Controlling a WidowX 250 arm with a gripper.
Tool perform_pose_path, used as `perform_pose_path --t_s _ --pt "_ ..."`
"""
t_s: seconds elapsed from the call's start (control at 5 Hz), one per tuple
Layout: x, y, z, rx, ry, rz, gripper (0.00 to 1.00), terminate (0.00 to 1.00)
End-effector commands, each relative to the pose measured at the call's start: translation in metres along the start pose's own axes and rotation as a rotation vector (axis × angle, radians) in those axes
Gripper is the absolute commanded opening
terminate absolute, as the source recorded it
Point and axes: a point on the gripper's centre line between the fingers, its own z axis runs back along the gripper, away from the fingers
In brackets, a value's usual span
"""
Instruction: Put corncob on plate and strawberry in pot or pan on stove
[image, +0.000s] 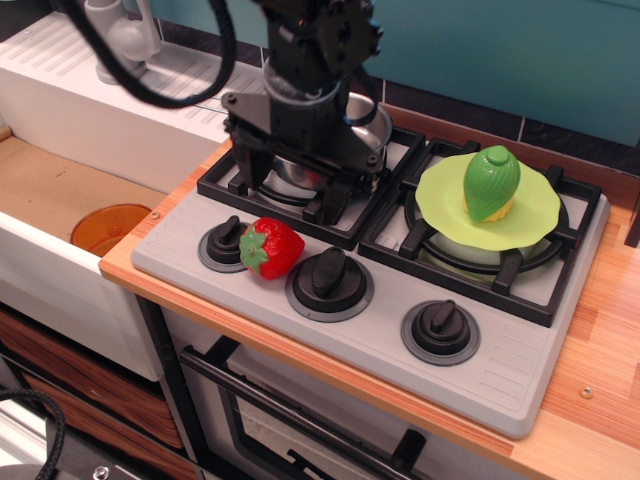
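Observation:
The red strawberry (272, 247) lies on the grey stove (500, 365) between the left and middle knobs. The green corncob (491, 182) rests on the lime-green plate (535, 222), which sits on the right burner. My gripper (295, 192) hangs open over the front of the left burner, just behind and above the strawberry, with nothing between its fingers. It hides most of the steel pot (371, 122); only part of the rim shows at the right.
Three knobs line the stove's front, the middle one (329, 275) right beside the strawberry. A white sink (60, 190) with an orange disc (110, 228) lies to the left, a faucet (125, 35) behind it. Wooden counter (600, 350) runs along the right.

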Motion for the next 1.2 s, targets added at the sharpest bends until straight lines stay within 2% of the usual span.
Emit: perform_pose_path --t_s 0.0,0.2,0.6,1.0 --pt "-0.003 0.008 0.003 -0.005 -0.041 0.040 1.00 0.00" --pt "-0.011 0.011 0.001 -0.012 -0.046 0.054 1.00 0.00" --pt "-0.014 0.003 -0.029 -0.063 -0.081 0.071 1.00 0.00" --pt "-0.015 0.001 -0.044 -0.078 -0.095 0.068 1.00 0.00"
